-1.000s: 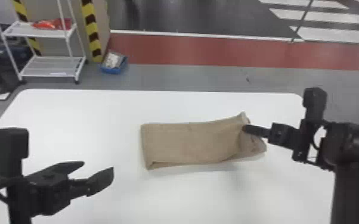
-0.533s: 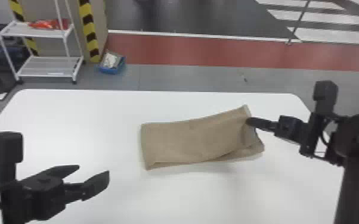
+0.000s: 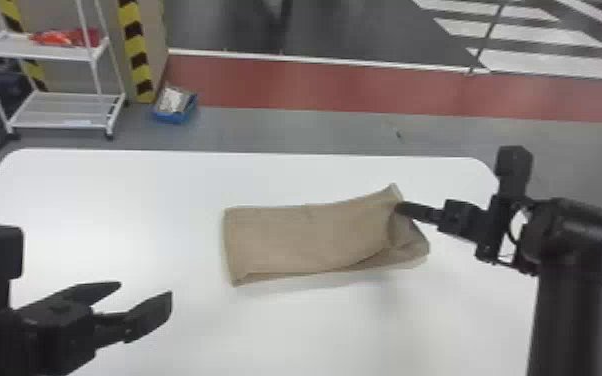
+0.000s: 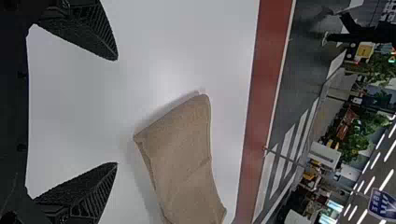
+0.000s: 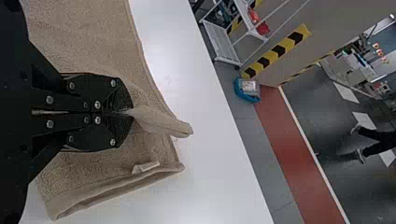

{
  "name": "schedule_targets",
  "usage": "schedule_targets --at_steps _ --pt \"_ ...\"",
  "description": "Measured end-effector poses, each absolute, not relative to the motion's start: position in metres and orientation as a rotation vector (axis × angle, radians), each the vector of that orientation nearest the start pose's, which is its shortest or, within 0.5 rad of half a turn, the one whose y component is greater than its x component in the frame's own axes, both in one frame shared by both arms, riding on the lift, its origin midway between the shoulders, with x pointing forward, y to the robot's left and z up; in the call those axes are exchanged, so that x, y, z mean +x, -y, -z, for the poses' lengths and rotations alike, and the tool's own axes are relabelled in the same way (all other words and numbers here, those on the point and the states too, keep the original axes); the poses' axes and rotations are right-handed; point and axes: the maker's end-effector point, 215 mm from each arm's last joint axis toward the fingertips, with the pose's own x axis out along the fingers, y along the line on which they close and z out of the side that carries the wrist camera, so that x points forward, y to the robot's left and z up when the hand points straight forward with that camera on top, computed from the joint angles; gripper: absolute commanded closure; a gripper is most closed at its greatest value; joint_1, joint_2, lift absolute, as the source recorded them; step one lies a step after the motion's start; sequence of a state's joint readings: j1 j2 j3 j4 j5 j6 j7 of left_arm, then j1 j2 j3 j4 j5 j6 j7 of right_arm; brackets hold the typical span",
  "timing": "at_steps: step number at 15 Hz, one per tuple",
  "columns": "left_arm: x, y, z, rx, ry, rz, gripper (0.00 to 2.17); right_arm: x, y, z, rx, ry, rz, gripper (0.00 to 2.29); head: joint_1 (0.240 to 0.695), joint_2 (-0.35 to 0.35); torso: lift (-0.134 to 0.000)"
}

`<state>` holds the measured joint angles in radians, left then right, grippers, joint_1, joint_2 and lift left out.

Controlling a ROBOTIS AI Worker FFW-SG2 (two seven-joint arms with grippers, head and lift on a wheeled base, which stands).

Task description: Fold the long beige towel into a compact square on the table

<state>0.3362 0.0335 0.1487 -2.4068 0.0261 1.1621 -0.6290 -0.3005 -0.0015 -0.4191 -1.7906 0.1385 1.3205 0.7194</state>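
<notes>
Thick black cylindrical right arm (image 3: 580,305), thin dark cable (image 3: 509,231) looped at wrist. Squarish black block (image 3: 513,162) above. Black left gripper (image 3: 145,289): tapered fingers (image 4: 95,35), ridged inner faces. Angular black right gripper (image 3: 399,207): round silvery screws (image 5: 97,104).

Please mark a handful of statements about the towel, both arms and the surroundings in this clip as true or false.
1. The right end effector is closed on the towel. True.
2. Both end effectors are gripping the towel. False: the left end effector is open, with nothing between its fingers.
3. A small pale tag shows on the towel, near its end. True.
4. The towel is already a compact square. False: it is an oblong, clearly longer than it is wide.
5. The blue bin stands on the table. False: it is on the floor beyond the table.
</notes>
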Motion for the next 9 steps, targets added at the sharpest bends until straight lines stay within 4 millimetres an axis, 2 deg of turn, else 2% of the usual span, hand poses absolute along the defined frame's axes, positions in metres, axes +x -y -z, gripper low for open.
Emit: schedule_targets --at_steps 2,6,9 --pt "0.399 -0.177 0.378 -0.19 -0.641 0.471 0.08 0.554 0.311 0.366 0.487 -0.676 -0.214 1.2 0.695 -0.149 -0.124" --pt "0.398 -0.17 0.381 -0.186 -0.648 0.482 0.08 0.551 0.322 0.396 0.478 -0.71 -0.178 1.2 0.695 -0.175 -0.124" --pt "0.398 -0.17 0.381 -0.178 -0.649 0.48 0.08 0.555 0.318 0.399 0.481 -0.722 -0.184 1.2 0.695 -0.172 -0.124"
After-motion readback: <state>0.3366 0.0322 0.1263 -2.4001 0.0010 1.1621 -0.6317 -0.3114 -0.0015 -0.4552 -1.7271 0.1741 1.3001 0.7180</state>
